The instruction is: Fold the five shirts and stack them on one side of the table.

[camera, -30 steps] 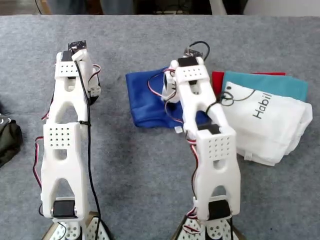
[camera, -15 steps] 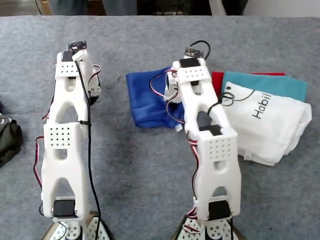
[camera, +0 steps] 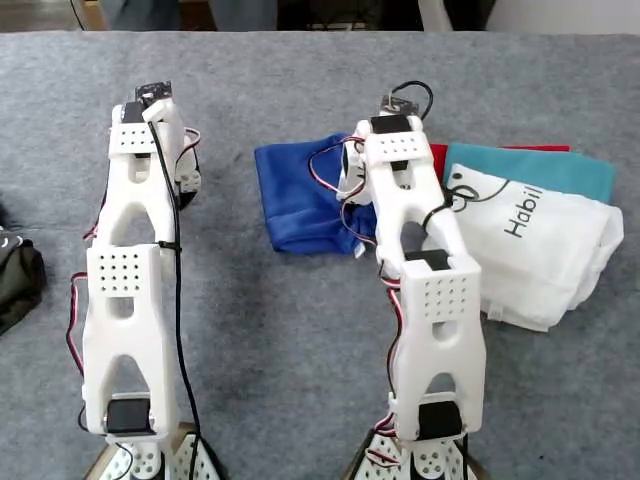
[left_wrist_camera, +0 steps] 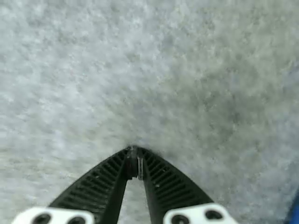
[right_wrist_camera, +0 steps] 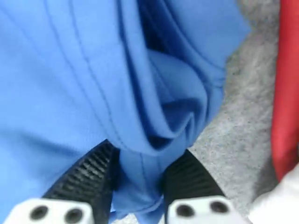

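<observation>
Here, a bunched fold of the blue shirt point(camera: 300, 195) is pinched between the jaws of the right gripper point(right_wrist_camera: 145, 150), the cloth being seen to well up over both ribbed fingers in the right wrist view. The shirt is spread on the grey table point(camera: 300, 350) between the two arms, and it is held at the edge that faces the pile. That pile is made up of the white shirt point(camera: 540, 250), laid on the teal shirt point(camera: 560, 165), with the red shirt point(camera: 435, 155) beneath, and it is found just beside the blue one, on the right arm's own side. The red hem is seen close to the held fold, with a strip of bare table between them. The coming move can therefore be judged to turn on this: the pile lies sideways from the gripper, toward the right edge of the table, so the blue cloth would have to be carried or dragged that way rather than toward the bases. No clear long axis can be made out in the blue shirt, since it is rumpled. The left gripper point(left_wrist_camera: 134, 151) is closed on nothing, its tips met over bare table, well apart from the blue shirt. The right arm point(camera: 435, 300) is thus the nearer. A dark garment point(camera: 15, 280) is seen at the far left edge; it may be the fifth shirt.
</observation>
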You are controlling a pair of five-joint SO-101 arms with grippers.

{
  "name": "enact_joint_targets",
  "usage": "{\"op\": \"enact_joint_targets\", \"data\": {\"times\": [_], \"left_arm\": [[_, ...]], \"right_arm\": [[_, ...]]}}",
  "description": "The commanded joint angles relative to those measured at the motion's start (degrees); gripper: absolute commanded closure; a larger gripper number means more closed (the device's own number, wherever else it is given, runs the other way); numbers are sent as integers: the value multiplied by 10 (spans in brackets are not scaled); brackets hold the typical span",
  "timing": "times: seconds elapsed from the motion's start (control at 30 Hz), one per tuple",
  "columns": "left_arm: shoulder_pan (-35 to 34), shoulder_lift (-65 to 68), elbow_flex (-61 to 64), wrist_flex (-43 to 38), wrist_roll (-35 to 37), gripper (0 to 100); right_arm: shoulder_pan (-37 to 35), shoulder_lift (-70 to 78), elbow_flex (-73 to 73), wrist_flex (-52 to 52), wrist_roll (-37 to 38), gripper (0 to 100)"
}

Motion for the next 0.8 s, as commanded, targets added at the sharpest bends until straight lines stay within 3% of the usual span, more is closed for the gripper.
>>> {"op": "enact_joint_targets", "data": {"times": [0.0, 0.17, 0.4, 0.5, 0.6, 0.77], "left_arm": [[-28, -67, -153, 27, 18, 937], [22, -62, -244, 28, 16, 801], [83, 10, -220, 4, 20, 805], [91, 19, -271, 3, 29, 802], [80, 25, -286, 33, 18, 804], [2, 86, -237, 61, 20, 805]], "right_arm": [[-2, 12, 31, -3, 4, 985], [-2, 12, 31, -3, -7, 985], [0, 11, 30, -4, -11, 985], [0, 10, 30, -5, -21, 985], [0, 8, 30, -6, -32, 985], [-7, 7, 15, -2, -18, 985]]}}
